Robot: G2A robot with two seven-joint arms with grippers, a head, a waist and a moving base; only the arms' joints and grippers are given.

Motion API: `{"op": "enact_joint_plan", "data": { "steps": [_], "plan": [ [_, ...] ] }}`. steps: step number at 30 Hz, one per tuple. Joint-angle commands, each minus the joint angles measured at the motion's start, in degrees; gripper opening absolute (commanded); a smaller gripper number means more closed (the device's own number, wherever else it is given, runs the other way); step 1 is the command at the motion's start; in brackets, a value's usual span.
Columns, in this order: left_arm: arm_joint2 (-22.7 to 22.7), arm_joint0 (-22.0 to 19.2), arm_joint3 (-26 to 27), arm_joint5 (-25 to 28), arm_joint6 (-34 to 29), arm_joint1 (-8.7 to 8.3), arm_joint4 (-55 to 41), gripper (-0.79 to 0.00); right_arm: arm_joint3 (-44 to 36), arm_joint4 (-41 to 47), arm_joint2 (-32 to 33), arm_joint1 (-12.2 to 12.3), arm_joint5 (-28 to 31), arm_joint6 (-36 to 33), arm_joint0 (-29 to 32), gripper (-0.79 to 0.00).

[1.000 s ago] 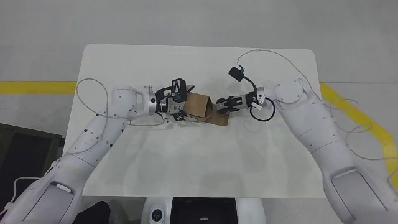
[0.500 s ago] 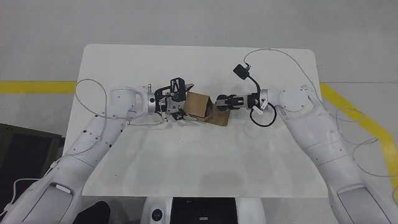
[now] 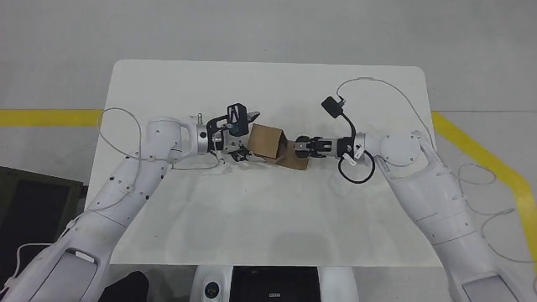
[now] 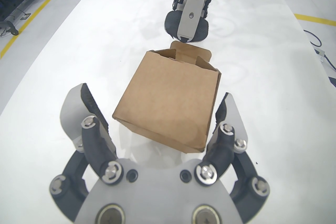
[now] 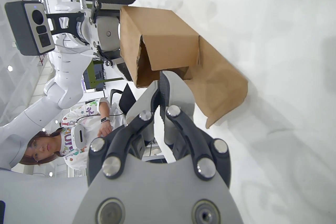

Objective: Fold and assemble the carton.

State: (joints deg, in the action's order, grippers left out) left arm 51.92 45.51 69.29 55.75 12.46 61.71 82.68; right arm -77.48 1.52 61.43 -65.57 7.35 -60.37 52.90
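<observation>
At the table (image 3: 168, 84) centre | left gripper (image 4: 155, 93) is straddling carton (image 3: 267, 141) at closed end, fingers spread, steadying it | right gripper (image 5: 160, 78), fingers pressed together, is above end flap (image 4: 190, 49), likely to tuck it.

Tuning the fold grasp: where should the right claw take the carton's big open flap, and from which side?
Take the flap by its free tuck edge, coming from the open end of the carton, opposite the left claw. It lies out on the table and only that bent lip looks raised, so a finger could probably slip under there.
</observation>
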Motion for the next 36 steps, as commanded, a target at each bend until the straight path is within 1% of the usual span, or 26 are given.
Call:
{"op": "enact_joint_plan", "data": {
  "steps": [1, 6, 13, 26, 36],
  "plan": [
    [0.05, 0.13, 0.25, 0.03, -0.07, 0.00, -0.03, 0.000, -0.62, 0.41, -0.46, -0.06, -0.27, 0.69, 1.01, -0.785],
    [0.23, 0.51, 0.80, 0.08, -0.16, -0.05, 0.00, 0.000, 1.23, 1.92, -2.86, -0.83, 0.23, 2.50, 0.47, -0.785],
    [0.59, 0.91, 1.32, 0.39, -0.29, -0.19, 0.46, 0.000, 5.52, 3.17, -6.06, -2.22, 2.12, 5.32, -2.40, -0.785],
    [0.94, 1.05, 1.20, 0.86, -0.29, -0.28, 0.91, 0.000, 14.95, 6.47, -12.79, -5.58, 7.46, 4.09, -9.61, -0.785],
    [0.90, 1.00, 0.89, 0.86, -0.36, -0.20, 1.00, 0.000, 21.31, 8.23, -15.18, -7.50, 10.89, 3.69, -12.94, -0.785]
  ]
}}
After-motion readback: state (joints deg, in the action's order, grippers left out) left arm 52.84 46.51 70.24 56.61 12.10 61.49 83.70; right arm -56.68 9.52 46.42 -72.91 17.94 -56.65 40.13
